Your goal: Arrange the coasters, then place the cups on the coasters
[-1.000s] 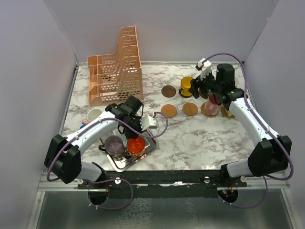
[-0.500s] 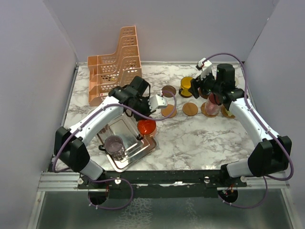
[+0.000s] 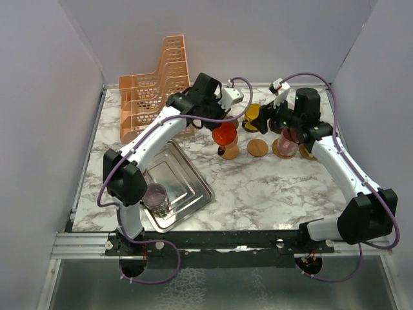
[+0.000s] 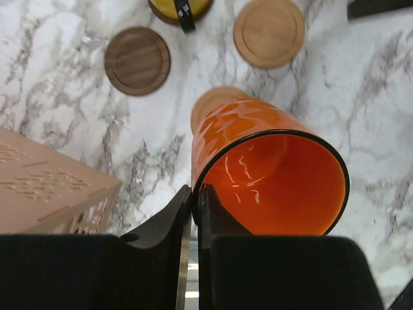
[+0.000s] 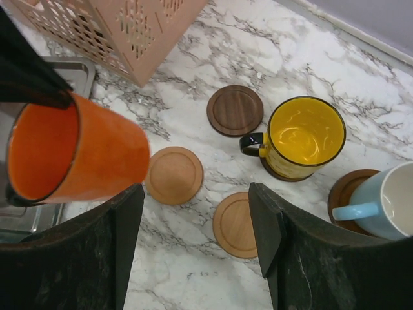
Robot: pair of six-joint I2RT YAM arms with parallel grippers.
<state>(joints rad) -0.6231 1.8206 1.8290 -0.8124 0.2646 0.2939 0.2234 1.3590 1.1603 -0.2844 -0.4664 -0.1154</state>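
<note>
My left gripper (image 4: 195,200) is shut on the rim of the glossy orange cup (image 4: 248,132), one finger inside and one outside. The cup hangs tilted over a tan coaster (image 4: 213,103); in the top view the orange cup (image 3: 225,134) covers only the back part of that coaster (image 3: 228,154). Another tan coaster (image 5: 237,224) and a dark coaster (image 5: 235,110) lie bare. The yellow cup (image 5: 306,135), a light blue cup (image 5: 390,203) and a maroon-pink cup (image 3: 288,139) each stand on a coaster. My right gripper (image 5: 197,239) hovers open above the tan coasters, holding nothing. A grey-purple cup (image 3: 155,196) stands on the tray.
The silver tray (image 3: 187,184) lies at the near left. An orange plastic file rack (image 3: 158,90) stands at the back left. Grey walls close in the marble table on three sides. My two arms are close together over the coasters at the back.
My left arm has lifted the orange cup off the tray and carried it back and to the right, over a tan coaster. The right arm has hardly moved.
</note>
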